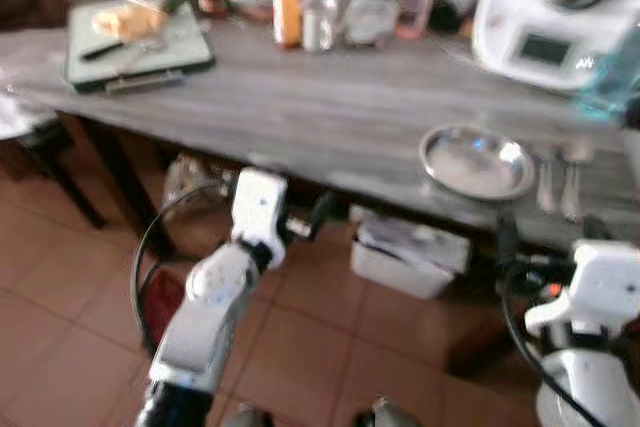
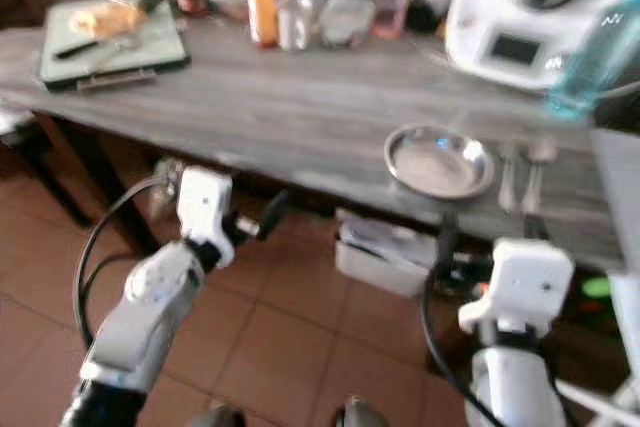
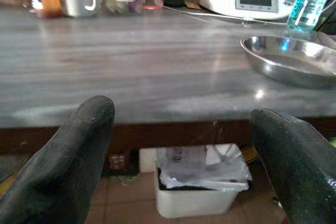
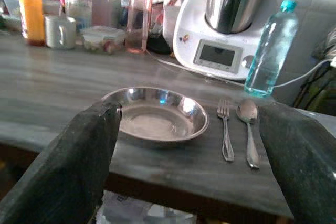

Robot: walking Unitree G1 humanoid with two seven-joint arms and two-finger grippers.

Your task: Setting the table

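Note:
A shiny steel plate [image 1: 476, 160] lies near the front edge of the grey wooden table [image 1: 300, 107], with a fork [image 4: 226, 129] and a spoon [image 4: 249, 129] side by side just to its right. My left gripper [image 3: 184, 150] is open and empty, held in front of the table edge left of the plate. My right gripper [image 4: 194, 156] is open and empty too, in front of the plate and higher than the tabletop.
A white kitchen machine [image 1: 545, 17] and a blue water bottle [image 4: 268, 51] stand at the back right. Bottles, a mug [image 4: 59, 31] and a food box line the back. A green tray [image 1: 135, 42] sits far left. A white bin [image 1: 405, 257] stands under the table.

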